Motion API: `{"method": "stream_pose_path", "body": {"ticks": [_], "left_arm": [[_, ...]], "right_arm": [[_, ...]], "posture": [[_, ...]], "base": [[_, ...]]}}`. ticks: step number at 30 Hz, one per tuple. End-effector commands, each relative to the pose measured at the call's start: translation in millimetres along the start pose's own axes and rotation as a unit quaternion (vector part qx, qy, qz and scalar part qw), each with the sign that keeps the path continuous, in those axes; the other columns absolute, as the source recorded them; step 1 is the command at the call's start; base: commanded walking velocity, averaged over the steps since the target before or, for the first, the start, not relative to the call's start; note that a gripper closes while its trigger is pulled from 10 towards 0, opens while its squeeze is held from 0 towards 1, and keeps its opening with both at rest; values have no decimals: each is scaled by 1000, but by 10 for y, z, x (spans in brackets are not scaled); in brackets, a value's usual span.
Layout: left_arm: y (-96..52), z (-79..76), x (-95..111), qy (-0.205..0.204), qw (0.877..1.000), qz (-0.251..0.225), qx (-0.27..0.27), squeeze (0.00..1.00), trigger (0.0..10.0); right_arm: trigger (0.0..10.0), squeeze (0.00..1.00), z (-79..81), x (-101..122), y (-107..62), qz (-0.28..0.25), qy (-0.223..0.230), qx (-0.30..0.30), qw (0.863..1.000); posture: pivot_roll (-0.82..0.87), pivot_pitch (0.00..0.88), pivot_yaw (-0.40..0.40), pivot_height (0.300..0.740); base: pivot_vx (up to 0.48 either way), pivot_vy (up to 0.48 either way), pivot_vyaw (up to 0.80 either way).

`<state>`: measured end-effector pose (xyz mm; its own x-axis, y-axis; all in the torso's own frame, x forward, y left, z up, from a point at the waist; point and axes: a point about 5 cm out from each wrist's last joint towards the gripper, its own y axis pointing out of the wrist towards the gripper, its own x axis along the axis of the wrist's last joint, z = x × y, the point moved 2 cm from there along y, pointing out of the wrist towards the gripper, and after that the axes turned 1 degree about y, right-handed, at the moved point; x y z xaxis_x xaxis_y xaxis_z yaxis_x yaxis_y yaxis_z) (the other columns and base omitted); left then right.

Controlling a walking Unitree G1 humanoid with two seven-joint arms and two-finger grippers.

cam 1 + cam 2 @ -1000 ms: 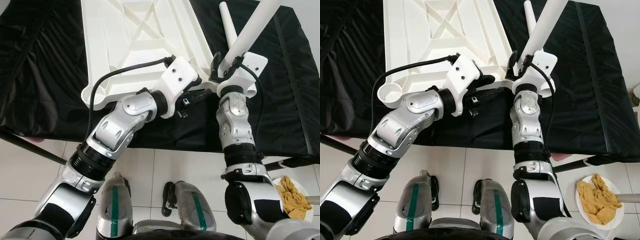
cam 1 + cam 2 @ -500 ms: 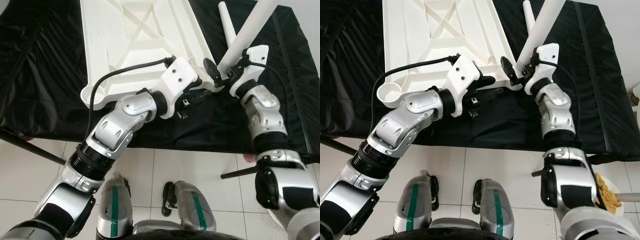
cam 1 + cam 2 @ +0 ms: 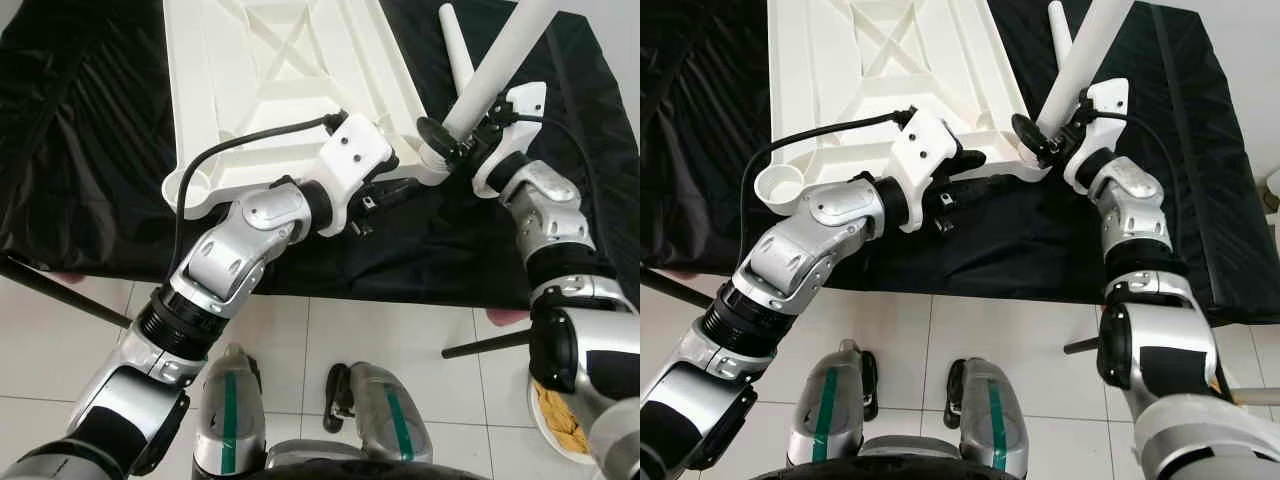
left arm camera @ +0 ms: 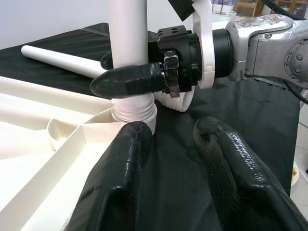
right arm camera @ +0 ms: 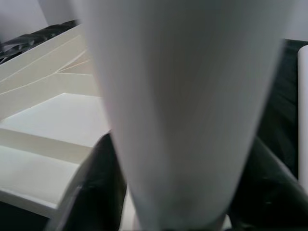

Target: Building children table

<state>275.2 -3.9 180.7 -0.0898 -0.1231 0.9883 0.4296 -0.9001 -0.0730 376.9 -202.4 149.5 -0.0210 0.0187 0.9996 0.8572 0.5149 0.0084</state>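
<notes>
A white plastic tabletop (image 3: pixel 290 60) lies upside down on a black cloth (image 3: pixel 80 150). At its near right corner a white leg (image 3: pixel 500 60) stands tilted in the corner socket (image 4: pixel 134 113). My right gripper (image 3: pixel 455 135) is shut on this leg just above the socket, with black fingers (image 5: pixel 91 192) on either side of it. My left gripper (image 3: pixel 395 190) is open beside the same corner. One of its fingers (image 4: pixel 120 178) rests on the tabletop rim and the other is over the cloth. A second white leg (image 3: pixel 458 55) lies on the cloth behind.
The near left corner has an empty round socket (image 3: pixel 188 190). The cloth-covered surface ends at a front edge above the white tiled floor (image 3: pixel 330 330). A thin black rod (image 3: pixel 490 345) and a white dish (image 3: pixel 555 420) with yellow-brown contents are low on the right.
My right forearm has swung out to the right and the wrist has turned around the leg, still gripping it. The leg stays at the socket. The left arm has hardly moved.
</notes>
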Motion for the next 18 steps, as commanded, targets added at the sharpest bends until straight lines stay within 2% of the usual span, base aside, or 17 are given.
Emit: {"method": "stream_pose_path", "body": {"ticks": [1,12,13,18], "left_arm": [[-5,-73,21,1,999,-2,-34,0,10000],[8,-79,22,1,999,-2,-38,0,10000],[8,-79,23,1,999,-2,-38,0,10000],[2,-77,18,0,999,0,-37,0,10000]], "right_arm": [[0,0,-10,-5,-17,1,3,10,1000],[0,0,-63,-67,-98,3,14,20,1000],[10000,0,-69,-73,-101,4,14,18,1000],[10000,0,-84,-95,-99,3,14,-4,1000]], "posture": [[52,27,-55,740],[46,23,-58,740],[46,23,-58,740],[47,24,-62,740]], "base": [[0,0,0],[0,0,0],[0,0,0],[0,0,0]]}}
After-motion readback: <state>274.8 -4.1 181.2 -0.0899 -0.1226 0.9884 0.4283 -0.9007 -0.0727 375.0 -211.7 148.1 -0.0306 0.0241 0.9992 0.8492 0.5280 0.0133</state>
